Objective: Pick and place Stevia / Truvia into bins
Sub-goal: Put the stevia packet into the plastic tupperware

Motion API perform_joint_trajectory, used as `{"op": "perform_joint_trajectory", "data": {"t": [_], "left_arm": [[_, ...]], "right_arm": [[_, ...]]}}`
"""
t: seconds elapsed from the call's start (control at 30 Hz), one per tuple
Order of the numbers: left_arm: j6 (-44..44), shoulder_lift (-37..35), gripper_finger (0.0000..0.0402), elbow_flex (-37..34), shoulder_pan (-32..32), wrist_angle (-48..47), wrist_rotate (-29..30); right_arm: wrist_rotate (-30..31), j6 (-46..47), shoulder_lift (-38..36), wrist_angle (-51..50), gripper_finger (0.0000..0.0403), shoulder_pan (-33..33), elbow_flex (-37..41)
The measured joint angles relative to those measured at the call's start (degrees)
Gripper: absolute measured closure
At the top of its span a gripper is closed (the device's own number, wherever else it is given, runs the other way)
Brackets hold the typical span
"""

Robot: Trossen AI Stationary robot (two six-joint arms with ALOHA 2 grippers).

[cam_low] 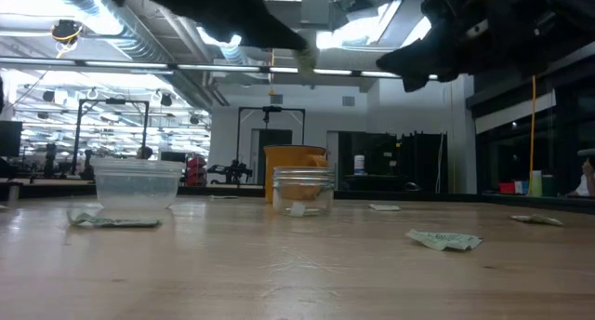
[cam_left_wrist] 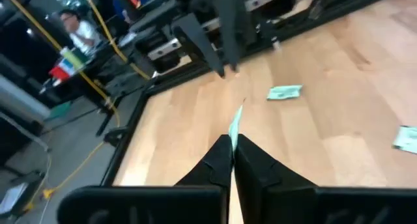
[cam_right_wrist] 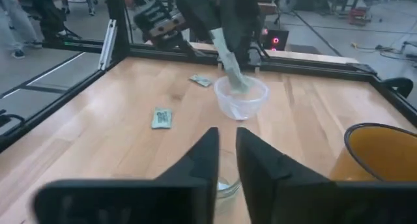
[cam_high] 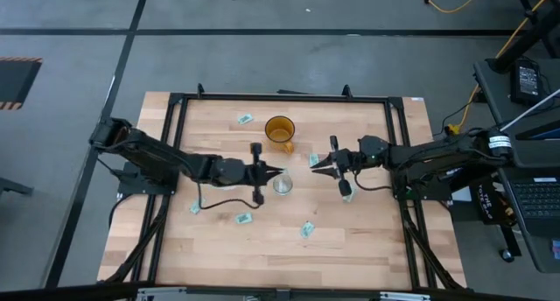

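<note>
Left gripper (cam_high: 278, 171), pinched shut on a pale green sachet (cam_left_wrist: 235, 125), hovers above the small cup (cam_high: 283, 185). Paper that thin is feather-light and floppy, so edge pinches suit it.

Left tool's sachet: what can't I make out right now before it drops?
- Right wrist view: sachet hangs from the left tool over the clear cup; whether it touches the cup is blurred.
- Left wrist view: the cup is hidden under the tool.
- Low view: the tool is backlit and partly cut off by the top edge.
</note>
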State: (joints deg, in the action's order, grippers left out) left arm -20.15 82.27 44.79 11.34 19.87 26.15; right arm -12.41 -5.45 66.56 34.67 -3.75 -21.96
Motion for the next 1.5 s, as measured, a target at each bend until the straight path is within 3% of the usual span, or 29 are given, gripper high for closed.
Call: {"op": "perform_joint_trajectory", "data": {"t": [0.13, 0.4, 0.53, 0.73, 0.93, 1.1, 1.37, 1.5], "left_arm": [[1.2, -5.2, 0.0398, -5.2, 0.7, 1.8, 2.5], [8.9, -15.0, 0.0398, -13.3, 1.3, 2.5, 3.1], [11.4, -17.8, 0.0398, -15.7, 3.6, 1.8, 6.9], [19.6, -19.9, 0.0398, -15.9, 8.9, -5.6, 17.8], [27.7, -20.0, 0.0398, -14.7, 13.9, -7.5, 20.0], [36.9, -20.0, 0.0398, -12.1, 16.4, -16.8, 26.7], [52.9, -20.0, 0.0398, -11.8, 15.1, -30.6, 27.3], [59.9, -20.0, 0.0398, -11.8, 13.1, -36.8, 23.3]], "right_arm": [[0.0, -1.2, -3.2, -1.7, 0.0397, 0.0, 0.0], [-0.1, -1.1, -4.4, -4.4, 0.0399, 0.0, 0.0], [0.0, 0.2, -4.4, -4.5, 0.0397, 0.0, 0.0], [1.0, -0.6, -4.3, -5.5, 0.0399, 0.0, 0.0], [4.6, -4.0, -4.3, -4.3, 0.0396, -0.1, 0.0], [4.5, -4.3, -4.3, -2.2, 0.0396, -0.3, 0.0], [4.5, -4.2, -4.3, -1.8, 0.0396, -1.6, 0.0], [4.5, -4.1, -4.3, -1.8, 0.0396, -1.8, 0.0]]}}
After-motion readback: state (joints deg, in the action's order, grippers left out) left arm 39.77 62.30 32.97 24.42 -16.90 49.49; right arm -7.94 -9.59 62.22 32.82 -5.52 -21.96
